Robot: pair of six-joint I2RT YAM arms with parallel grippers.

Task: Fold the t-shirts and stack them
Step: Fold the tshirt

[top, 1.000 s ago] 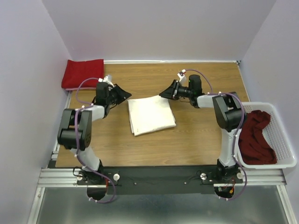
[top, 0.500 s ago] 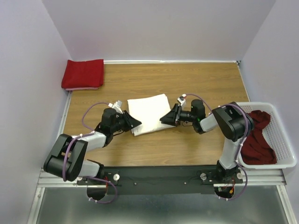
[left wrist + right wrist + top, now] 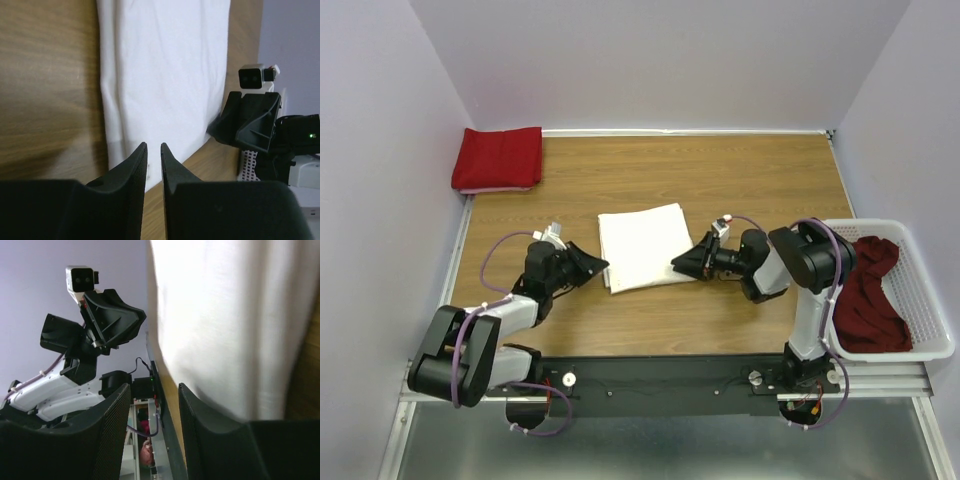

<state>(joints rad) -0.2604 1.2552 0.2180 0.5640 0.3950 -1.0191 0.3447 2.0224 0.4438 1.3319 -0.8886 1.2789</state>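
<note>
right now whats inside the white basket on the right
A crumpled dark red t-shirt fills much of the basket. The cloth covers the basket floor beneath it, so anything under the shirt cannot be seen.

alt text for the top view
A folded cream-white t-shirt lies mid-table, the left gripper and right gripper low at its near corners. A folded red t-shirt sits far left; a dark red t-shirt lies in a white basket at right.

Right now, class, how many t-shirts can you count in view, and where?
3: a cream-white t-shirt folded mid-table, a bright red t-shirt folded at the far left corner, a dark red t-shirt crumpled in the white basket. Others may hide beneath.
</note>
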